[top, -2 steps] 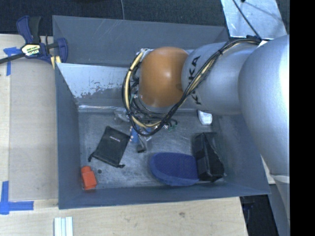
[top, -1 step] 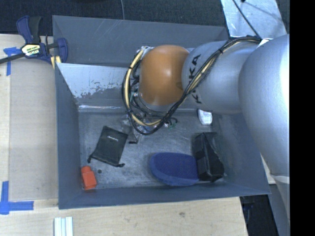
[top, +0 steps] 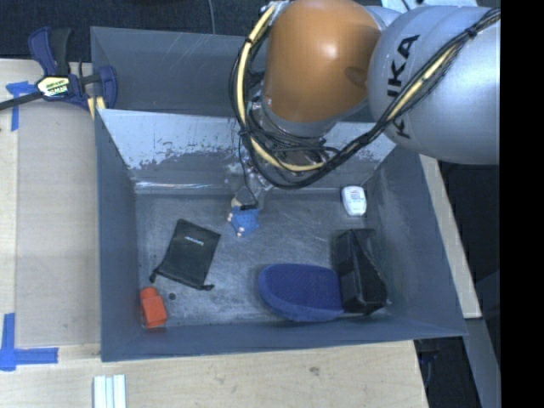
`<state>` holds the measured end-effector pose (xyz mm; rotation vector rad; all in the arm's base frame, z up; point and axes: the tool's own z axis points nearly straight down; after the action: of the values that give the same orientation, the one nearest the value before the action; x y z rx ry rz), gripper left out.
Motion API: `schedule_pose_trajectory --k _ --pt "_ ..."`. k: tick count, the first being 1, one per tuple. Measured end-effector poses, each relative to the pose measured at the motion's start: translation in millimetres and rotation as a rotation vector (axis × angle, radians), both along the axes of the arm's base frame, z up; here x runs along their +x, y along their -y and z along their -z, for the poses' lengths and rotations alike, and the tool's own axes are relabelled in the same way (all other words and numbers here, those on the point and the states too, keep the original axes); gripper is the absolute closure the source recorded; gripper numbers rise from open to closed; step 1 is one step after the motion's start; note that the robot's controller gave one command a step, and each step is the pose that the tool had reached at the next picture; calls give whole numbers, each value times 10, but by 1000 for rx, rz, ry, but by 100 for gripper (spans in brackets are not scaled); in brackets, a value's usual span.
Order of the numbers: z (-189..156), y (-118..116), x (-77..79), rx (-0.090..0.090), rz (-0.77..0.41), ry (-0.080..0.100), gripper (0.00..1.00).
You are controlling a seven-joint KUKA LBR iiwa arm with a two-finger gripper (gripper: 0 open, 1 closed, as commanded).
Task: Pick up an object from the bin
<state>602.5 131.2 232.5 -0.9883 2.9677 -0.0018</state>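
My gripper (top: 241, 202) hangs under the arm's orange cover, over the back middle of the bin. Its fingers are drawn close together on a small blue thing (top: 246, 220), which sits right at their tips, with a pale bit at its lower edge. A flat black pouch (top: 191, 253) lies on the floor to the lower left of it, apart from the gripper.
A blue oval pad (top: 297, 291) lies at the front, touching a black box-like thing (top: 359, 270) on its right. A small white item (top: 354, 200) rests by the back right wall. An orange block (top: 153, 307) sits in the front left corner.
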Motion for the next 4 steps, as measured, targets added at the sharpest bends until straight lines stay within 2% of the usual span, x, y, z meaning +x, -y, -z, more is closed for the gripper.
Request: schedule_pose_trajectory --k 1,2,3,4 --pt "1013 -361 -707 -3 -202 -19 100" --pt "978 -346 -675 -3 -196 -11 0" --pt "1659 -268 -70 -4 -256 -9 0" --pt "1616 -284 -81 -2 -255 -8 100"
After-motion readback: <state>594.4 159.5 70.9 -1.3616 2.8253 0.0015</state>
